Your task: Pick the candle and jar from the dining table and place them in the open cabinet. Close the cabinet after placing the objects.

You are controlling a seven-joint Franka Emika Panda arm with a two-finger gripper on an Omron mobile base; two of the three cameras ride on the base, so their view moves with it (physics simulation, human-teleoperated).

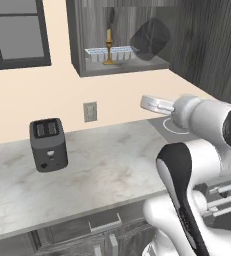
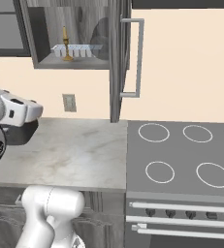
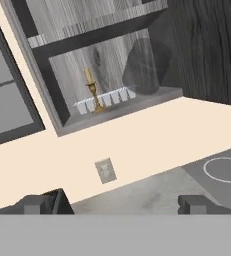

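Note:
The cabinet (image 1: 122,67) hangs open on the wall, its door (image 2: 115,63) swung out. Inside, the brass candle (image 1: 108,50) stands upright on the shelf in front of a clear ridged tray (image 1: 118,53). At the shelf's right is a dark grey rounded shape (image 3: 143,67) that looks like the jar; I cannot tell how it stands. My gripper (image 3: 119,204) is open and empty, in front of the cabinet at about shelf height, over the counter, pointing forward and slightly down at the wall below the shelf. The hand (image 1: 152,104) sticks out to the left of the arm. The dining table is out of view.
A dark toaster (image 1: 48,144) stands on the marble counter (image 1: 102,170) at the left, below a wall outlet (image 1: 90,111). A stove top (image 2: 181,155) adjoins the counter on the right. The door's long handle (image 2: 138,58) juts out above the stove edge. A window (image 1: 17,30) is at upper left.

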